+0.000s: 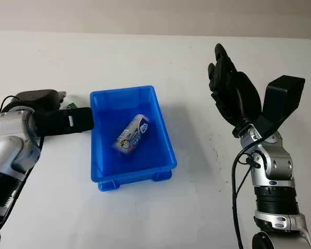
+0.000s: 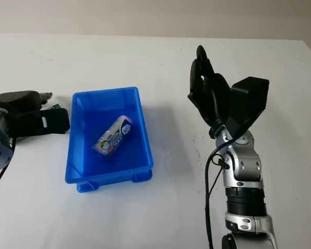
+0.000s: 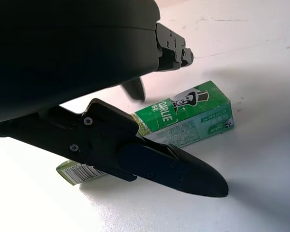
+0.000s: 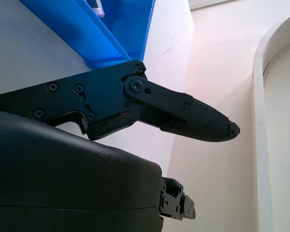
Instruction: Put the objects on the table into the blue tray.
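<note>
A green Darlie toothpaste box (image 3: 193, 118) lies flat on the white table, just left of the blue tray (image 1: 164, 124). My left hand (image 1: 67, 111) is low over the box and open. One finger (image 3: 174, 166) reaches along its near side and the others sit beyond it, so the box (image 1: 68, 106) lies between them. Inside the tray lies a white and blue tube-shaped package (image 1: 130, 136), set at a slant. To the right of the tray, my right hand (image 1: 225, 78) is raised above the table, open and holding nothing.
In the right wrist view the tray's corner (image 4: 111, 29) appears past a black finger (image 4: 203, 118). Bare white table runs behind the tray, in front of it and between it and the right arm. A pale wall bounds the far edge.
</note>
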